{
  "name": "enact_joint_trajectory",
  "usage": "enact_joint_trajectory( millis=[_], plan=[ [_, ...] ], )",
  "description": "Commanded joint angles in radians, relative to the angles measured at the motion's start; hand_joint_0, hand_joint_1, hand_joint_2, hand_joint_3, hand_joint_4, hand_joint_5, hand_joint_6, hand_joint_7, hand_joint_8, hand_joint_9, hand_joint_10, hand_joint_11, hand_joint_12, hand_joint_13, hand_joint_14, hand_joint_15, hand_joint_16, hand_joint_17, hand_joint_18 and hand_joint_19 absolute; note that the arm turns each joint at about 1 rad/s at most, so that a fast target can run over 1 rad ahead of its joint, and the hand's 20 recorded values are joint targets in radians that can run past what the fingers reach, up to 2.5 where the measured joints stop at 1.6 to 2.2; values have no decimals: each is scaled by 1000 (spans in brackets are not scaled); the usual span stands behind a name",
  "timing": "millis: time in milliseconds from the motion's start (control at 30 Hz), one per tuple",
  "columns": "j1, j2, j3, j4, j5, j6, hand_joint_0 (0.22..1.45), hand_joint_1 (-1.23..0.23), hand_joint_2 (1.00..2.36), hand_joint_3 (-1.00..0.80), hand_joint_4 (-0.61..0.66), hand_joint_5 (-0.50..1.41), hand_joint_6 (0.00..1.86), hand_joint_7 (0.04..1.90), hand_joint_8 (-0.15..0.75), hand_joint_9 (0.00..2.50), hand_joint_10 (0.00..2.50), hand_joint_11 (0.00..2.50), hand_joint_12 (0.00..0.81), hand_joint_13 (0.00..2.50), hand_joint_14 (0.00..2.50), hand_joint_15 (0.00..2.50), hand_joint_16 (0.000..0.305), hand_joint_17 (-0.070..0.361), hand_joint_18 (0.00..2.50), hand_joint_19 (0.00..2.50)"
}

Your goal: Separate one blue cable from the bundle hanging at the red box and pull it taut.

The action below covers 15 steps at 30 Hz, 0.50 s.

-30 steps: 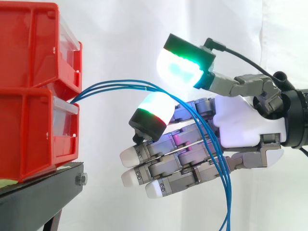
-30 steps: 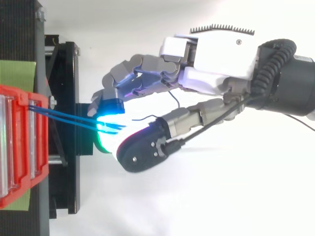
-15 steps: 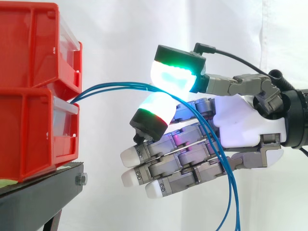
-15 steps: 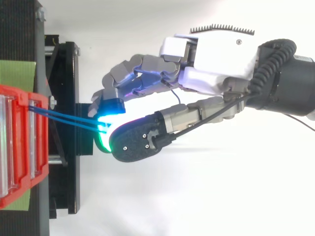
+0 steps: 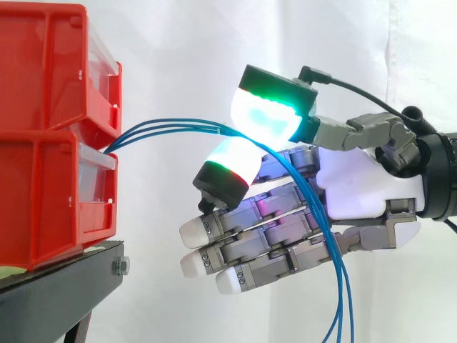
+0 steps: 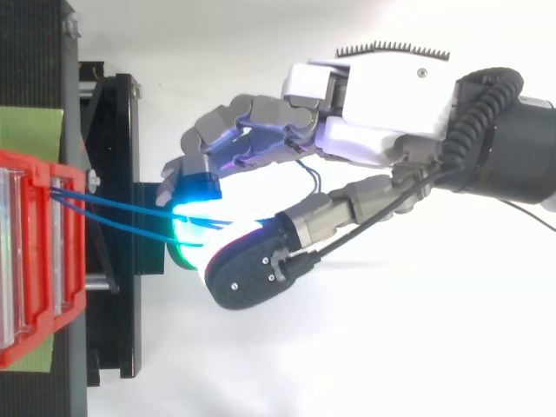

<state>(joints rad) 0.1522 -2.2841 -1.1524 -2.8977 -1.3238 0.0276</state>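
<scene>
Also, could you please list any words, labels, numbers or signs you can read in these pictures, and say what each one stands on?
There are none: no readable word, number or sign shows on the red bins, the black stand, the blue cables or the robot hand.

Blue cables point(image 5: 171, 126) run off the bottom edge.
</scene>
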Motion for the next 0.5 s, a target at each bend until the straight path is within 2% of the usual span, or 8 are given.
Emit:
enact_joint_trajectory(
  millis=[0,67,167,200,300,467],
  plan=[
    [0,0,0,0,0,0,747,-883,1000,-500,115,-213,884,1164,295,576,12,438,290,452,2,61,32,71,394,13],
    [0,0,0,0,0,0,751,-884,1000,-500,117,-210,884,1175,293,582,12,434,289,457,2,63,31,70,399,14],
    [0,0,0,0,0,0,689,-891,1000,-500,138,-203,884,1185,292,586,13,450,288,457,3,78,31,70,400,30],
    [0,0,0,0,0,0,609,-853,1000,-500,152,-198,881,1170,296,591,15,447,287,455,3,92,31,71,394,46],
    [0,0,-1,0,0,2,546,-784,1000,-500,173,-192,876,1183,314,623,15,464,295,460,3,93,33,74,401,57],
    [1,0,0,0,0,0,510,-670,1000,-500,185,-190,873,1175,322,650,13,495,305,468,3,101,35,79,416,69]
  ],
)
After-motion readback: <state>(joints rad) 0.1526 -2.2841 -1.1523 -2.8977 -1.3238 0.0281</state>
